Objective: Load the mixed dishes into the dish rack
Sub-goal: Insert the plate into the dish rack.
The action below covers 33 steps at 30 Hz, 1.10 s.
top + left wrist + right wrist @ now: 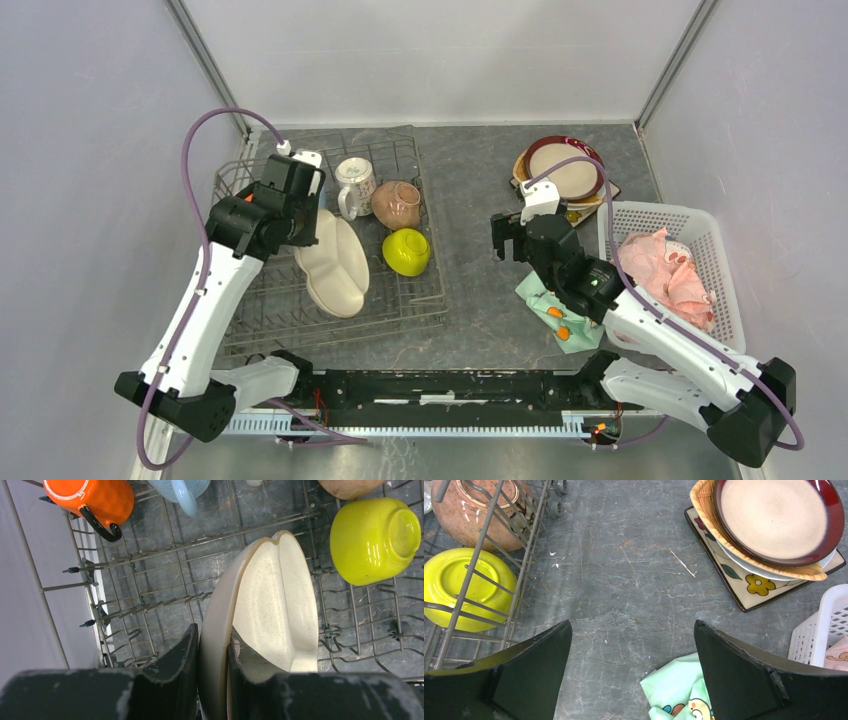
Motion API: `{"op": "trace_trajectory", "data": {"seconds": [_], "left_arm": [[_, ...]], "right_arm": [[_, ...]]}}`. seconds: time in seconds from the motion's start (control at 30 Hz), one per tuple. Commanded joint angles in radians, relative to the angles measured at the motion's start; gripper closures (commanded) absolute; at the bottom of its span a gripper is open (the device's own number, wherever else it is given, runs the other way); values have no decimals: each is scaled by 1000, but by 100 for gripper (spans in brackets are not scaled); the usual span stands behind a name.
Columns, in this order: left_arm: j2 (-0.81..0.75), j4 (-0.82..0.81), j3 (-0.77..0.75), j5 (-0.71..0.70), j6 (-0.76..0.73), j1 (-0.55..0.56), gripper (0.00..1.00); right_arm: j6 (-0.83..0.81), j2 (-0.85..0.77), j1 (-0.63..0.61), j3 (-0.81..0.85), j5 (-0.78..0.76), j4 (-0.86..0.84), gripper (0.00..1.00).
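The grey wire dish rack [430,295] sits at the left. My left gripper [212,635] is shut on the rim of the cream three-section plate [270,595], which it holds on edge over the rack [335,265]. The rack holds an orange mug [90,497], a light-blue mug [180,487], a white patterned mug [353,183], a tan bowl [398,203] and a lime-green bowl [407,251]. My right gripper [632,622] is open and empty over bare table, right of the rack. The red-rimmed plate [776,517] tops a stack on the woven tan plate [774,571] and a white plate [744,562].
The stack rests on a square flowered plate [754,587] at the back right. A white perforated basket [700,225] holds a pink cloth [665,270] at the right. A teal patterned cloth [676,690] lies under my right gripper. Grey walls close in on three sides.
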<state>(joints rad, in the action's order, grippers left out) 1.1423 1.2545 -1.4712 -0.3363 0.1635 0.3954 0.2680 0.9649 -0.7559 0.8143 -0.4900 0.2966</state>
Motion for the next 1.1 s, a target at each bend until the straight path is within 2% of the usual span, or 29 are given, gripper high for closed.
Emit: {"op": "trace_trajectory", "data": {"seconds": [0.0, 0.23, 0.5, 0.8, 1.07], "left_arm": [[-28, -221, -28, -42, -1, 6, 98], [5, -326, -84, -158, -33, 6, 98], [57, -391, -70, -85, -69, 7, 98], [105, -417, -42, -176, -123, 15, 98], [103, -450, -11, -183, -130, 20, 98]], "right_arm": [[10, -13, 3, -3, 1, -42, 2], [5, -24, 2, 0, -8, -37, 2], [6, -26, 3, -6, -9, -35, 2], [4, -19, 3, -7, -8, -40, 2], [1, -3, 3, -10, -5, -48, 2]]}}
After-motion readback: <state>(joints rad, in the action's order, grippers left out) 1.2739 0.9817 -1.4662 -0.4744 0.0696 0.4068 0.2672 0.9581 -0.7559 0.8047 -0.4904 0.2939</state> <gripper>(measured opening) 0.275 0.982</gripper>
